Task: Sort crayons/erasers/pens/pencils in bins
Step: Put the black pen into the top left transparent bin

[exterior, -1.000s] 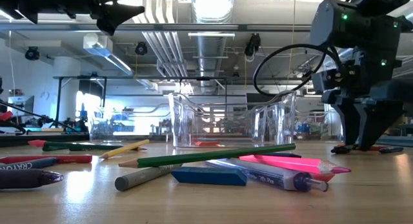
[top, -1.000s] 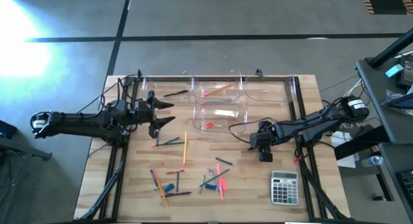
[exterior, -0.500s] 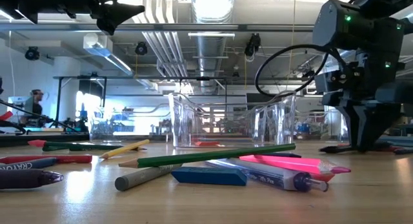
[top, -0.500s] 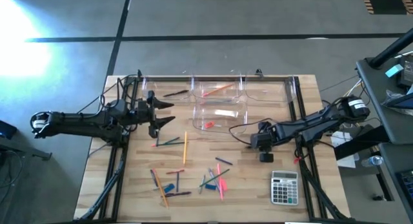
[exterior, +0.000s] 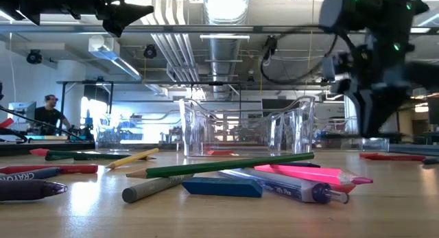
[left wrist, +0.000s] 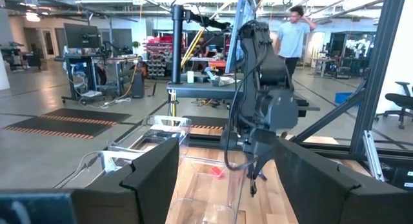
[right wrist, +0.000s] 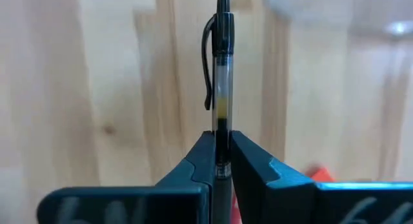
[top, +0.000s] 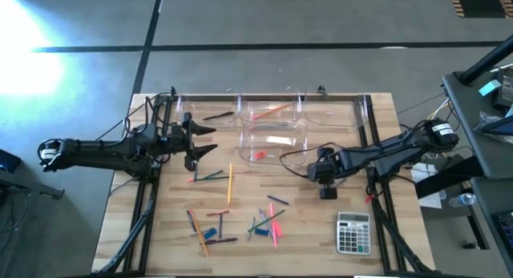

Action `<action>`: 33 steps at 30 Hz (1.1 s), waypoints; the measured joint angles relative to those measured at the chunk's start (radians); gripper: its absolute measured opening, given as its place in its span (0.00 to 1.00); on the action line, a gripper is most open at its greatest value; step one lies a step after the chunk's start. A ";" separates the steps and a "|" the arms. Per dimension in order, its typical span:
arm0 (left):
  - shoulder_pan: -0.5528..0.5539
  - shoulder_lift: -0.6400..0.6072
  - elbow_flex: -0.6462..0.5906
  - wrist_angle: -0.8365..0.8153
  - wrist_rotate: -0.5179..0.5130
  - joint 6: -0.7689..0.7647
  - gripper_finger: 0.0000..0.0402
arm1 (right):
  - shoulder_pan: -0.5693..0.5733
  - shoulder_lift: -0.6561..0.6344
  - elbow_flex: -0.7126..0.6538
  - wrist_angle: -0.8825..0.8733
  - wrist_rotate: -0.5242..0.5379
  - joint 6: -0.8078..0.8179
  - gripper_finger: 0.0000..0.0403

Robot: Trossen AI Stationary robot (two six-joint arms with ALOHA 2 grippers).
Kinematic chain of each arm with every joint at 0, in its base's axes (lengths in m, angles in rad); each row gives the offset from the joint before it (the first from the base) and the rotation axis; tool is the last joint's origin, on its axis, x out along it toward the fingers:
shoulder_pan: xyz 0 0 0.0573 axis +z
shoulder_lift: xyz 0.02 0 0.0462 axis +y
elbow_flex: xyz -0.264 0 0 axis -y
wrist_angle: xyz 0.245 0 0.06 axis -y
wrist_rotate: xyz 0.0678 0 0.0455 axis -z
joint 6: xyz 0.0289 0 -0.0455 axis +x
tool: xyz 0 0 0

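My right gripper (right wrist: 221, 135) is shut on a pen (right wrist: 221, 75) with a clear barrel and a black clipped cap. It hangs over the table's right middle (top: 327, 188), between the bins and the calculator. Four clear bins (top: 272, 126) stand at the far middle. One holds an orange pencil (top: 275, 110), one a dark pen (top: 218, 115), one a red eraser (top: 259, 155). More pencils, pens, crayons and erasers (top: 240, 218) lie scattered near the front. My left gripper (top: 210, 140) waits open above the table's left, beside the bins. My right gripper pinches the pen's clear barrel (right wrist: 221, 124) between its two fingers. The pen lies level across the fingers, and its capped end with the clip (right wrist: 210, 62) sticks out to one side. In the low view the gripper (exterior: 374, 121) is off the table top.
A grey calculator (top: 353, 232) lies at the front right. A yellow pencil (top: 229, 182) lies mid-table. A small red item (top: 369, 198) rests near the right frame rail. Black frame rails run along the table's left and right sides. A person stands in the room beyond.
My right gripper has shut on the pen where it lay on the table, then risen with it, lifting it off the wood and drifting a little toward the bins.
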 joint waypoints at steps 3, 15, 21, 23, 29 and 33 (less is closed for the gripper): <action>0.000 0.000 0.000 0.001 0.000 0.000 0.60 | 0.000 -0.001 0.071 -0.017 -0.001 -0.029 0.06; 0.001 -0.022 0.004 0.057 0.006 -0.099 0.60 | -0.195 0.061 0.400 0.251 0.036 -0.394 0.06; 0.001 -0.084 0.001 -0.008 -0.004 -0.045 0.60 | -0.388 0.232 0.558 0.386 -0.138 -0.499 0.06; 0.000 -0.104 0.001 -0.031 -0.013 -0.040 0.60 | -0.438 0.301 0.615 0.446 -0.203 -0.513 0.06; 0.000 -0.152 -0.001 -0.082 -0.016 -0.025 0.60 | -0.547 0.542 0.825 0.542 -0.338 -0.542 0.06; 0.000 -0.178 -0.010 -0.120 -0.016 -0.046 0.60 | -0.595 0.693 1.000 0.552 -0.398 -0.546 0.06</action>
